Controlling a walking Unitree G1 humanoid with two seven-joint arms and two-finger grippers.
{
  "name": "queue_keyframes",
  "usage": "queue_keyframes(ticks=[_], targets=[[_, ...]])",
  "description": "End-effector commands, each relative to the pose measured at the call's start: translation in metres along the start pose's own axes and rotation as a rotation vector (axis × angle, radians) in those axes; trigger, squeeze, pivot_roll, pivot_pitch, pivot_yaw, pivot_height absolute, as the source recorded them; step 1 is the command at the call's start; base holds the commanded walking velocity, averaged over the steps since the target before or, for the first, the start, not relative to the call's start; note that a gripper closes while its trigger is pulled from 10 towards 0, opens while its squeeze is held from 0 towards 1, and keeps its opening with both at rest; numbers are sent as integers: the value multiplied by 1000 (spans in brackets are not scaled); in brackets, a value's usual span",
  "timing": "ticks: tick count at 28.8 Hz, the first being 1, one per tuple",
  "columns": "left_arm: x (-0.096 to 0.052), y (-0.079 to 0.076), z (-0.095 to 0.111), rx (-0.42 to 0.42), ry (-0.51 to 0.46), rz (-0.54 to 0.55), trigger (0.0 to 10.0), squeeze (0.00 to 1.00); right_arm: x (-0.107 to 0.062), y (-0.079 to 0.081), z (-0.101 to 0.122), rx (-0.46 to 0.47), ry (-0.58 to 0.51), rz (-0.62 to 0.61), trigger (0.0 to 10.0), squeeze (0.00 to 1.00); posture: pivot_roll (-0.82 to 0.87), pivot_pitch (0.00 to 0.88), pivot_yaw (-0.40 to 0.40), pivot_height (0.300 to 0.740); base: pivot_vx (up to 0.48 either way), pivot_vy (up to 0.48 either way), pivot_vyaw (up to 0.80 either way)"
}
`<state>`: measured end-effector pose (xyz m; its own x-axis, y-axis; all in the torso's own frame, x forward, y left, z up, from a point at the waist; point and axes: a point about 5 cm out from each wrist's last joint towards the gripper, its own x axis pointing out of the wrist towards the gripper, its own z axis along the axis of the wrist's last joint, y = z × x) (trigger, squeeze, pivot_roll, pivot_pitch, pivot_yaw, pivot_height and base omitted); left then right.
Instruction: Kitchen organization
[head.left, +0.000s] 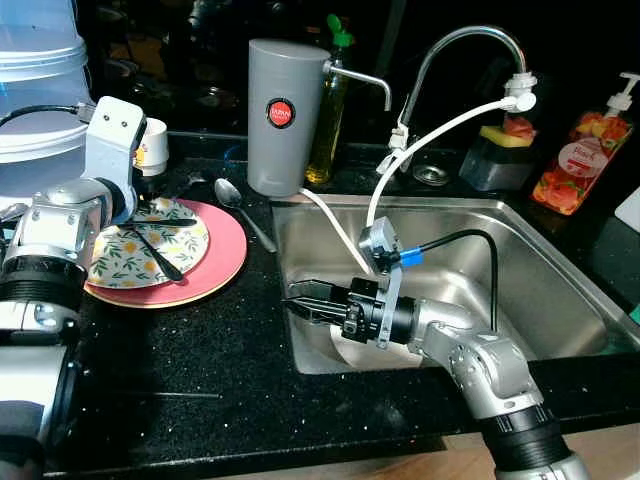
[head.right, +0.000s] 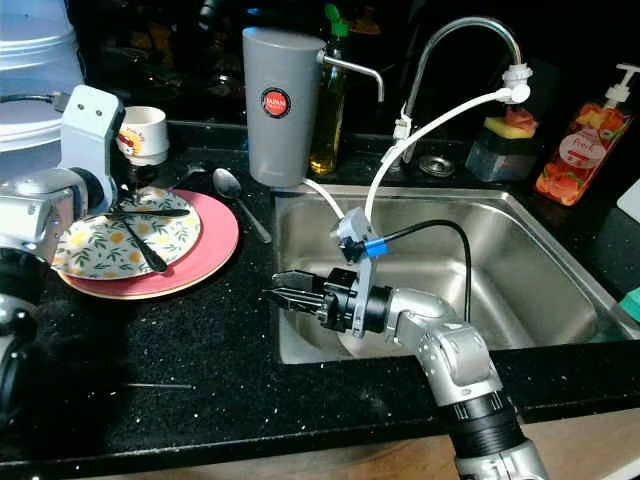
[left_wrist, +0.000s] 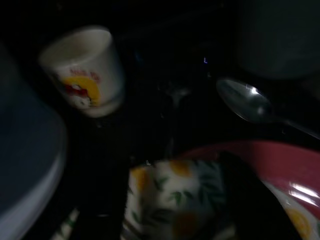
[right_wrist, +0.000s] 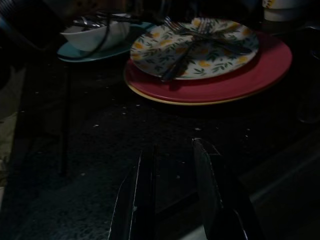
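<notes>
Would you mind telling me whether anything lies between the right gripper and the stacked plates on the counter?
Nothing visible does. The right gripper hovers at the sink's left rim, fingers slightly apart, pointing toward the floral plate on the pink plate; only bare black counter lies between.

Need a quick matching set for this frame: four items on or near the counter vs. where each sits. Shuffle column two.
Items:
1. spoon
2. floral plate
3. right pincer
4. yellow sponge

Places:
A. on the pink plate
B. over the left edge of the sink
C. on the black counter between pink plate and grey dispenser
D. on a dark holder behind the sink, under the faucet spout

Pairs: 1-C, 2-A, 3-B, 4-D
</notes>
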<state>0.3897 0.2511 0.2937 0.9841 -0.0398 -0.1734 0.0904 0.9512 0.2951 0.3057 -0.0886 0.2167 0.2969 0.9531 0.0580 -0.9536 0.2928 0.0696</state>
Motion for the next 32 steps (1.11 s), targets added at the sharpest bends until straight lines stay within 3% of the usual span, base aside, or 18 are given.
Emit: queue_keyframes(ticks=[1, 5, 8, 12, 16, 22, 27, 32], targets=[[0, -9, 1, -81, 6, -14, 10000, 1000, -5, 1, 2, 1, 4, -1, 10000, 0, 73, 31, -77, 740, 0, 0, 0], [-2, -21, 0, -158, -1, -36, 10000, 1000, -6, 0, 2, 3, 5, 2, 10000, 0, 65, 29, -80, 740, 0, 0, 0], [-11, -31, -17, -138, 46, 5, 10000, 1000, -8, 0, 2, 10, 4, 13, 10000, 0, 66, 30, -81, 740, 0, 0, 0], [-19, -32, -21, -179, 51, 36, 10000, 1000, -8, 0, 2, 11, 6, 19, 10000, 0, 68, 29, -82, 740, 0, 0, 0], [-37, -31, -26, -252, 74, 109, 10000, 1000, -8, 1, 1, 17, 9, 29, 10000, 0, 70, 27, -82, 740, 0, 0, 0], [-53, -28, -35, -276, 103, 174, 10000, 1000, -9, 0, 1, 19, 13, 38, 10000, 0, 72, 23, -86, 740, 0, 0, 0], [-54, -29, -42, -296, 129, 182, 10000, 1000, -8, 0, 0, 19, 15, 39, 10000, 0, 73, 21, -88, 740, 0, 0, 0], [-48, -39, -55, -274, 179, 121, 10000, 1000, -7, 1, 0, 13, 18, 44, 10000, 0, 82, 17, -83, 740, 0, 0, 0]])
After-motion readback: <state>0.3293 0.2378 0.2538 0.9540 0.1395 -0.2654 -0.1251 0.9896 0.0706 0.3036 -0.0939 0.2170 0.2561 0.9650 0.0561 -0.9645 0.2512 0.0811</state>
